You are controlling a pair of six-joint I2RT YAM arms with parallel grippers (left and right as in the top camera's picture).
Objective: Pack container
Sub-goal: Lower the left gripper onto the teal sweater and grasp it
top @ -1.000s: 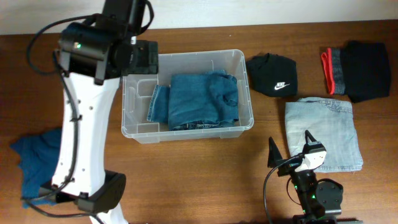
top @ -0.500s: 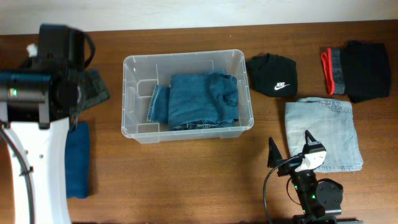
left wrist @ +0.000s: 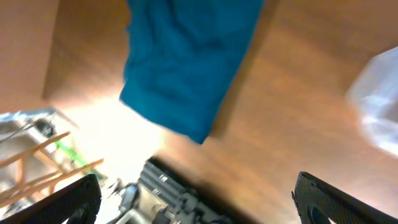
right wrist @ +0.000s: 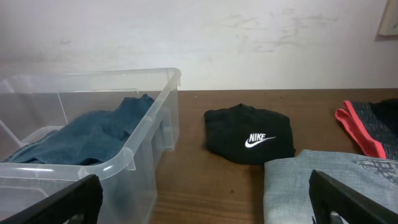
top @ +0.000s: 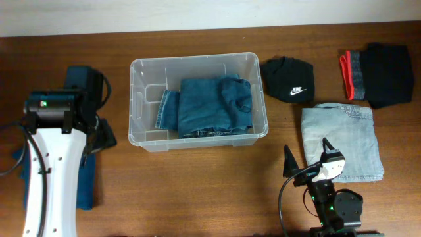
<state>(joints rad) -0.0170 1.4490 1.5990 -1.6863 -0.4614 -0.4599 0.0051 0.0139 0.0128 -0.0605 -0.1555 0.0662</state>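
The clear container (top: 134,99) stands left of centre with folded blue jeans (top: 210,108) inside. It also shows in the right wrist view (right wrist: 127,158) and as a blurred corner in the left wrist view (left wrist: 379,102). A teal-blue cloth (top: 85,187) lies on the table left of the container, partly under my left arm (top: 60,113). In the left wrist view my left gripper (left wrist: 202,199) is open and empty. My right gripper (top: 308,157) is open and empty near the front edge, also seen in its wrist view (right wrist: 205,202).
A black Nike garment (top: 289,80) lies right of the container. A folded light denim piece (top: 345,141) lies beside my right gripper. A red-and-grey garment (top: 352,74) and a black one (top: 389,74) sit at the back right.
My left arm has swung from over the container's back-left corner out to the left and down toward the front. The teal cloth now shows on both sides of the left arm. The right arm has not moved.
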